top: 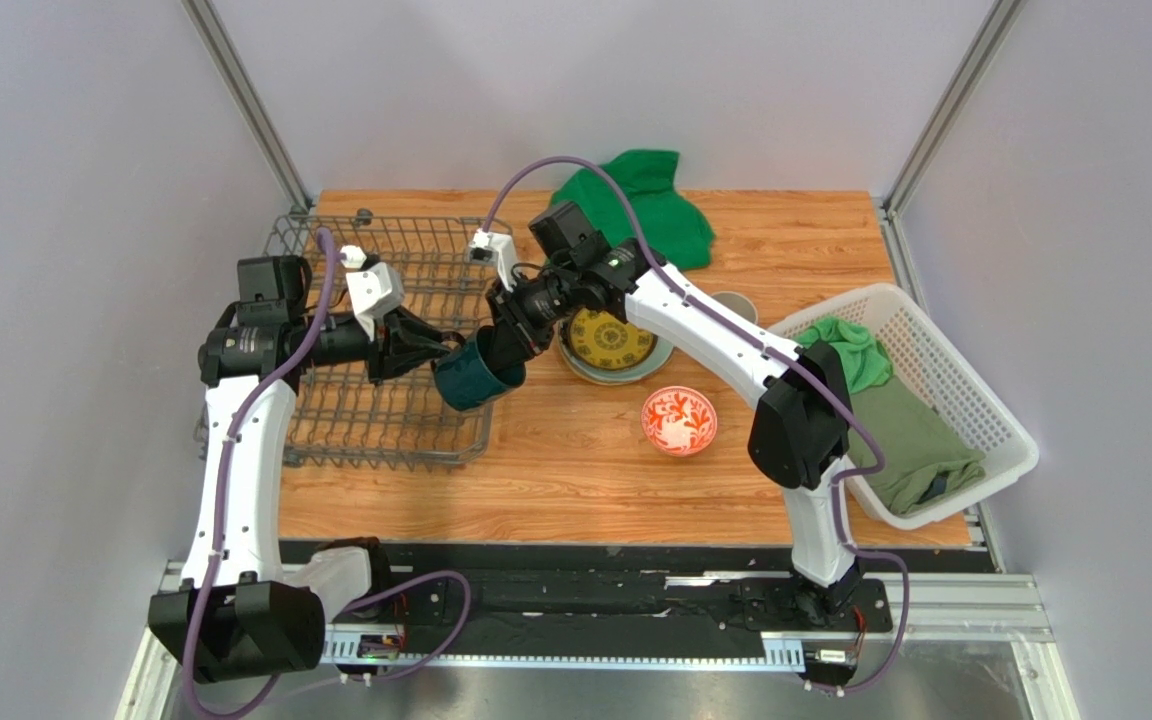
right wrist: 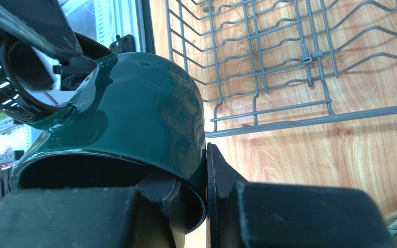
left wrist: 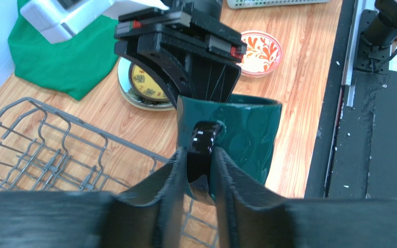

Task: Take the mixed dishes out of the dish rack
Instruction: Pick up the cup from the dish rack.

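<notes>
The dark teal mug [top: 471,377] hangs in the air just right of the grey wire dish rack [top: 372,405]. My left gripper [top: 429,356] is shut on the mug's handle [left wrist: 202,155]. My right gripper [top: 513,339] is shut on the mug's rim [right wrist: 206,170], one finger inside and one outside. The small yellow-and-dark plate [top: 609,339] lies on a larger pale plate on the table. The red-and-white bowl [top: 678,420] stands to its right. A pale cup [top: 739,308] shows partly behind my right arm. The rack shows no dishes.
A green cloth [top: 639,198] lies at the back of the table. A white lattice basket [top: 940,338] with green cloths stands at the right edge. Bare wood [top: 567,480] lies in front of the plates and the bowl.
</notes>
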`<state>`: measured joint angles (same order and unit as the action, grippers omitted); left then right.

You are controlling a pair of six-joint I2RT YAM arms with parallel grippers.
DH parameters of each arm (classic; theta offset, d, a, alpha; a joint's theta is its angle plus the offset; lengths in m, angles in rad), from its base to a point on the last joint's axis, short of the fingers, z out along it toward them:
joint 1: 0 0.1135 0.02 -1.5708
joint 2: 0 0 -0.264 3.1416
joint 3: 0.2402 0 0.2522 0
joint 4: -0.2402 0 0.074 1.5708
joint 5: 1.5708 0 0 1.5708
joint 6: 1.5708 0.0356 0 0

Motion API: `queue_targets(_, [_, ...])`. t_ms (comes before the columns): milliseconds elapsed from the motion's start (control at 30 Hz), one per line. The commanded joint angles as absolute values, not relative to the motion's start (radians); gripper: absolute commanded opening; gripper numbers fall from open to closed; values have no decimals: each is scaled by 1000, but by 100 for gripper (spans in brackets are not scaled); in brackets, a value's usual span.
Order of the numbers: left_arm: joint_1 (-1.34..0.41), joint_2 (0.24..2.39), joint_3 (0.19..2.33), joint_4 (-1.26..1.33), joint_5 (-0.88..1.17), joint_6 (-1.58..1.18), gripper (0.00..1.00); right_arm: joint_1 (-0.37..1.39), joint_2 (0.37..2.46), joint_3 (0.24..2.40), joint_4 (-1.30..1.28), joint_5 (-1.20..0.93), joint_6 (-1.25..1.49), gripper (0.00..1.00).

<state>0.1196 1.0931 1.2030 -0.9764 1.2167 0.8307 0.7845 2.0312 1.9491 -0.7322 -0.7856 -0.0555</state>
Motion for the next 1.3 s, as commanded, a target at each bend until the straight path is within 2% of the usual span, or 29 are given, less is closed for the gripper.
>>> queue_targets(0, [109,1062,1201,-920,1272,836,42,793,1977,1953,-707,-787,-64,0])
queue_targets(67, [107,1060,1203,-911,1272,821,46,793,1967,1948,-707,-784,-67,0])
queue_targets(100, [109,1060,1203,-901,1272,816,67,793,1962,1942,-707,-779,-71,0])
queue_targets(200, [109,1060,1206,-885,1273,798,83,793,1951,1930,-709,-775,-77,0])
queue_targets(267, [109,1058,1210,-884,1275,795,88,792,1942,1925,-710,-766,-80,0])
queue_targets(467, [110,1031,1206,-871,1221,807,91,779,1921,1919,-749,-674,-103,0])
queue_targets(1267, [110,977,1066,-821,997,865,90,684,1818,1770,-1011,-249,-284,0])
